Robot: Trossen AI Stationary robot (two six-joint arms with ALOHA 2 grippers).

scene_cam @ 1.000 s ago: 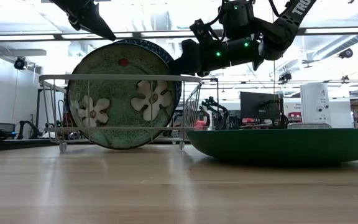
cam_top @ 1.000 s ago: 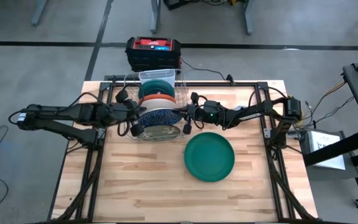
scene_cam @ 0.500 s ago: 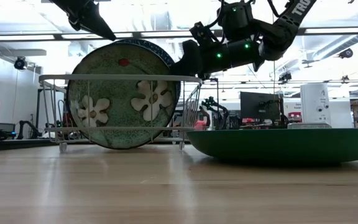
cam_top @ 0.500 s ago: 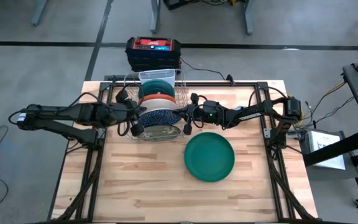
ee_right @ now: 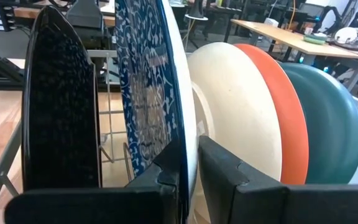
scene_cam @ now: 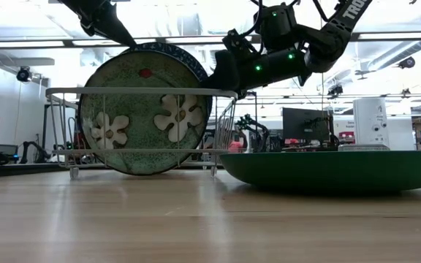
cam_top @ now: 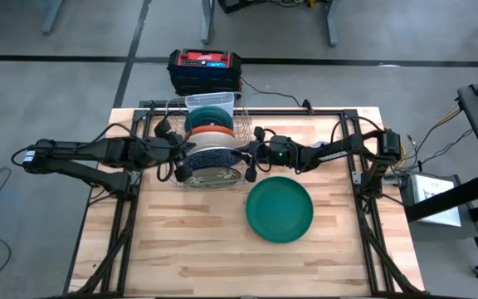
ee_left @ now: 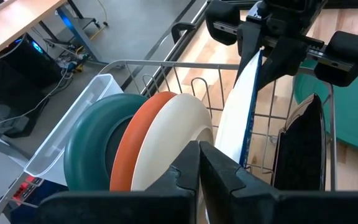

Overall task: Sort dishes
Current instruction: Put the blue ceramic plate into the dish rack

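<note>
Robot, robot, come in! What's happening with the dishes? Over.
Left gripper shut, empty, over the rack. Right gripper at blue-and-white plate rim, plate upright in rack. Green plate flat on table, clear of both.

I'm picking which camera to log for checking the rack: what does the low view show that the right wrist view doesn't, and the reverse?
Only the low view shows the flowered face of the front plate, the large dark green plate lying on the table, and the right arm from outside.

Only the right wrist view shows the white bowl, orange bowl and teal bowl lined up behind, and the right gripper straddling the blue-and-white plate's rim.

Both show the wire rack and that rim.
</note>
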